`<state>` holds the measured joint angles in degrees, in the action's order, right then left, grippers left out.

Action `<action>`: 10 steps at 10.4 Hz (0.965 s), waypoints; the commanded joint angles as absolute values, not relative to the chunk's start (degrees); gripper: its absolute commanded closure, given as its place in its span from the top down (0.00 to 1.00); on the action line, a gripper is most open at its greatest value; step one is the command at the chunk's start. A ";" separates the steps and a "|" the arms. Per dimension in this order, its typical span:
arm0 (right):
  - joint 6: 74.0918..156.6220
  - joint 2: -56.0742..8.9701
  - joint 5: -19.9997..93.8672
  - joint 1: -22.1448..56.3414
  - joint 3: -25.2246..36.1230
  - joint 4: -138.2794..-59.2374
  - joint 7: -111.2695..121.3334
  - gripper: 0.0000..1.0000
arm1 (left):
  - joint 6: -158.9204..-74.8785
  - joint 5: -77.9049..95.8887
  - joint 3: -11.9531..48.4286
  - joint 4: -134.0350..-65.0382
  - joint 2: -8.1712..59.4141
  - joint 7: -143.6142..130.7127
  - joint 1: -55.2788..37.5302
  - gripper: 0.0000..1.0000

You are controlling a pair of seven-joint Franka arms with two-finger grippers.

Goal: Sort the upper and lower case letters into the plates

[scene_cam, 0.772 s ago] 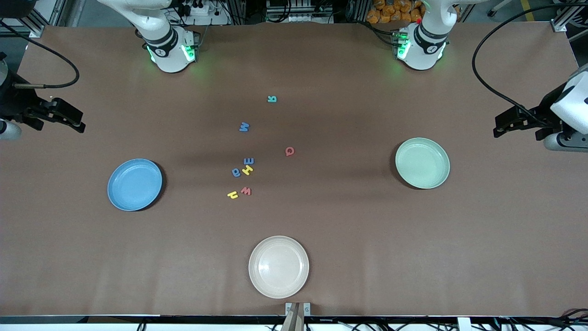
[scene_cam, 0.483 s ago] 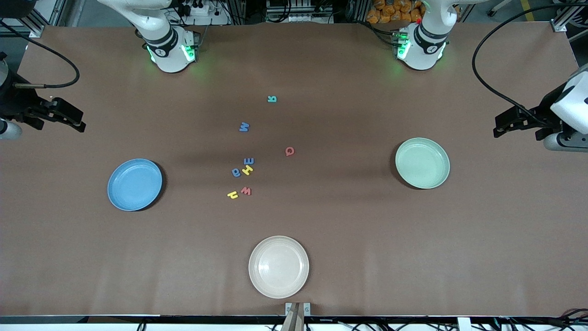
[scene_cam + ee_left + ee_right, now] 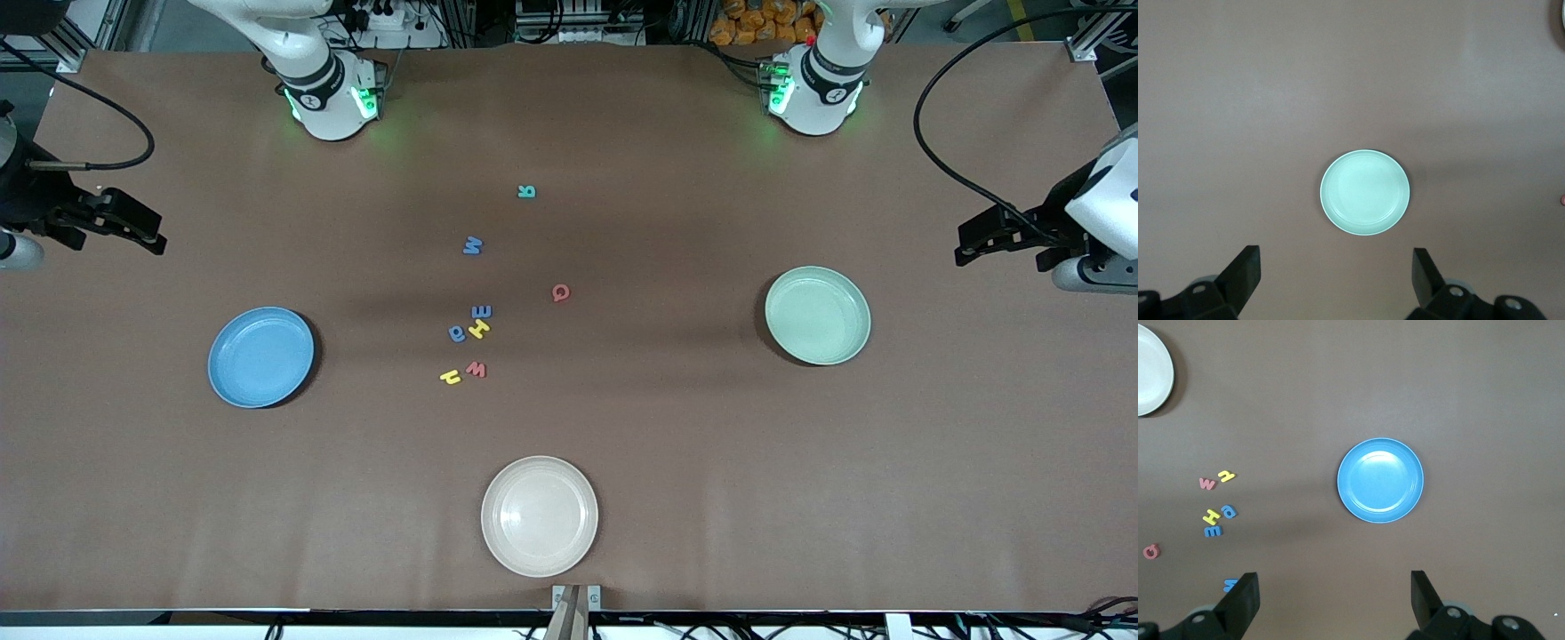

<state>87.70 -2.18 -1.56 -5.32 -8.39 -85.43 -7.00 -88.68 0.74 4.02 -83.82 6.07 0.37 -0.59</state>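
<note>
The left gripper [image 3: 1335,277] is seen with its jaws spread wide and nothing between them, hung high over the left arm's end of the table with the green plate [image 3: 1365,193] at twelve o'clock of the jaws in its wrist view. The right gripper [image 3: 1333,599] is likewise wide open and empty, held high over the right arm's end, the blue plate [image 3: 1380,481] at twelve o'clock of its jaws. Both arms are judged to be waiting. Nothing has been sorted: both plates are bare, and all eight letters [image 3: 478,330] are left on the table between the plates. A teal k [image 3: 527,191] and a blue m [image 3: 473,245] lie farthest from the front camera, a red Q [image 3: 560,292] lies toward the green plate, and a blue E, yellow H, blue a, red w and yellow h are clustered nearer. A white plate [image 3: 540,516] is set at six o'clock of the cluster, near the table's edge. The table [image 3: 889,480] is covered in plain brown; frames, cables and orange items are seen past the bases.
</note>
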 commanded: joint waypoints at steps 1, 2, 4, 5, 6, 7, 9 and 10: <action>87.10 -1.93 -2.29 -5.54 -8.53 -85.34 -6.24 1.00 | -87.81 -1.66 6.93 -84.02 6.33 0.35 -0.97 1.00; 87.10 -1.93 -2.29 -5.54 -8.53 -85.34 -6.24 1.00 | -87.98 -7.24 8.77 -83.76 7.63 0.00 -2.27 1.00; 87.10 -1.93 -2.29 -5.54 -8.61 -85.34 -6.15 1.00 | -89.20 -4.77 11.24 -83.85 11.14 -0.53 -3.60 1.00; 87.10 -1.93 -2.29 -5.54 -8.53 -85.34 -6.15 1.00 | -91.12 -1.18 11.60 -83.93 13.25 -1.40 -3.60 1.00; 87.10 -2.02 -2.29 -5.54 -8.53 -85.43 -6.15 1.00 | -92.62 3.73 11.69 -83.94 15.45 -5.76 -3.95 1.00; 87.10 -2.11 -2.29 -5.54 -8.53 -85.43 -6.15 1.00 | -94.46 7.43 11.60 -83.94 17.21 -13.11 -6.04 1.00; 87.19 -2.37 -2.29 -5.54 -8.53 -85.69 -6.15 1.00 | -98.68 5.73 11.51 -83.85 20.55 -25.35 -13.41 1.00; 87.19 -2.55 -2.29 -5.71 -8.53 -85.87 -6.15 1.00 | -101.66 3.02 11.60 -83.93 22.39 -31.06 -16.67 1.00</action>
<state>87.49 -2.47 -1.57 -5.33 -8.36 -85.58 -6.97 -99.06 5.56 11.95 -84.83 20.33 -23.38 -11.91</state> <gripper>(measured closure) 0.000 0.000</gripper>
